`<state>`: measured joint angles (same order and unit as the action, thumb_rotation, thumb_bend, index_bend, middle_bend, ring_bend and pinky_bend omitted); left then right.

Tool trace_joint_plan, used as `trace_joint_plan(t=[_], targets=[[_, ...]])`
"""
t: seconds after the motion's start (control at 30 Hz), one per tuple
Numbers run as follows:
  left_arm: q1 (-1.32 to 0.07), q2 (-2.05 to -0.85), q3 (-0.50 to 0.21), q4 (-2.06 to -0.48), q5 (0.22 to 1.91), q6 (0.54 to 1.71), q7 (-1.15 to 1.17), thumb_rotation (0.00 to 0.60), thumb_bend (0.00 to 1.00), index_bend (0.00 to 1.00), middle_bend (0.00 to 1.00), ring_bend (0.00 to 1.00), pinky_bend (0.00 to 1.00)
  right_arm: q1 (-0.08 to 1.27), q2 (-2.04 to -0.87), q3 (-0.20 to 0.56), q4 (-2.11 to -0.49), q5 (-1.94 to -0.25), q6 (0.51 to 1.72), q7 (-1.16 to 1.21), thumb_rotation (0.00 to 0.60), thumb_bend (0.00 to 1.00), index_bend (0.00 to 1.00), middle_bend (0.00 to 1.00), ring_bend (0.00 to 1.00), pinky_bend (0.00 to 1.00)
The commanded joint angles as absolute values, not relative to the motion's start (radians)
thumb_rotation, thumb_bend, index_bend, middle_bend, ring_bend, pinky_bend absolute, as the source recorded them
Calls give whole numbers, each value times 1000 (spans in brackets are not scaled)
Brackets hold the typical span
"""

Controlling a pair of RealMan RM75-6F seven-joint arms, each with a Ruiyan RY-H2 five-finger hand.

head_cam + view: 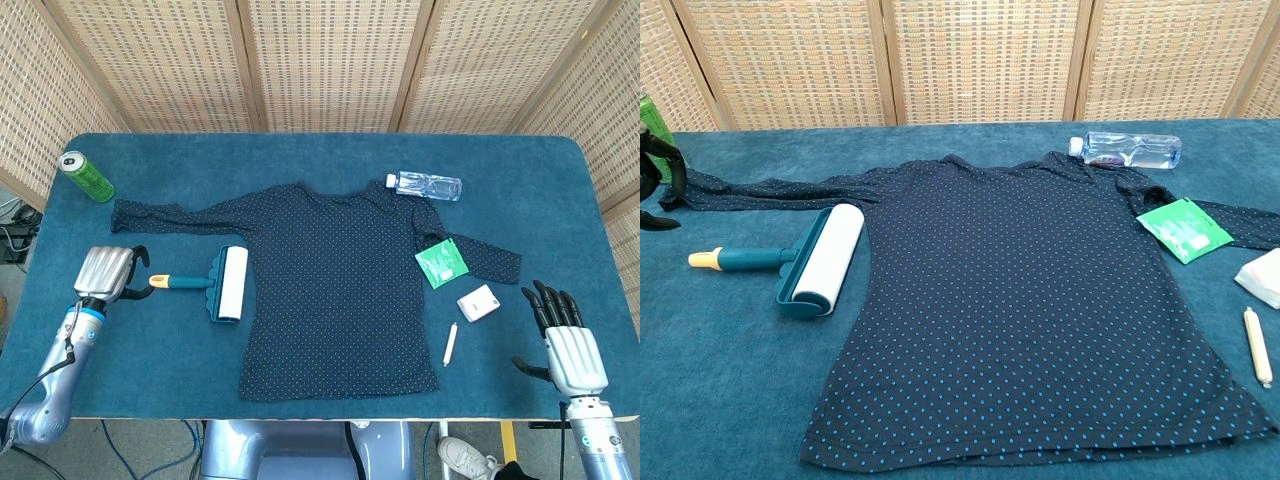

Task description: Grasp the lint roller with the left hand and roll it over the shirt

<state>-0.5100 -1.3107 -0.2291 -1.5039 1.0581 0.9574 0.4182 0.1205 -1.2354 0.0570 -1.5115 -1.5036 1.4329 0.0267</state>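
The lint roller [212, 283] [800, 259] lies on the table just left of the shirt, its white roll toward the shirt and its teal handle with a yellow tip pointing left. The dark dotted shirt [340, 290] [1020, 290] is spread flat in the middle. My left hand [104, 273] hovers just left of the handle tip, fingers apart and holding nothing; only its dark fingertips [662, 170] show at the chest view's left edge. My right hand [566, 340] hovers open near the front right corner.
A green can [87, 176] stands at the far left. A clear water bottle [428, 185] lies by the collar. A green packet [441, 262] sits on the right sleeve, with a white box [478, 302] and a small stick [450, 343] beside it.
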Motion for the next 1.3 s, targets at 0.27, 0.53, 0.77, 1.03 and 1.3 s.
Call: trace_joint_plan(t=[0.27, 0.53, 0.77, 1.03, 1.3], targets=[[-631, -1403, -199, -1401, 889, 885, 599, 600, 232, 483, 770, 685, 702, 124, -1244, 60, -1500, -1497, 1426, 24, 600, 55, 0, 0, 0, 0], [-671, -1459, -168, -1347, 824, 869, 639, 600, 296, 448, 770, 685, 702, 126, -1247, 60, -1495, -1492, 1420, 25, 600, 55, 0, 0, 0, 0], [-695, -1494, -150, -1295, 803, 855, 637, 600, 295, 435, 770, 685, 702, 129, -1251, 58, -1492, -1494, 1416, 25, 600, 55, 0, 0, 0, 0], [-717, -1520, -128, -1264, 778, 838, 649, 600, 296, 445, 770, 685, 701, 130, -1253, 58, -1489, -1492, 1413, 26, 600, 55, 0, 0, 0, 0], [-730, -1555, -107, -1226, 764, 836, 656, 600, 323, 480, 770, 685, 701, 130, -1254, 58, -1488, -1495, 1416, 31, 600, 55, 0, 0, 0, 0]])
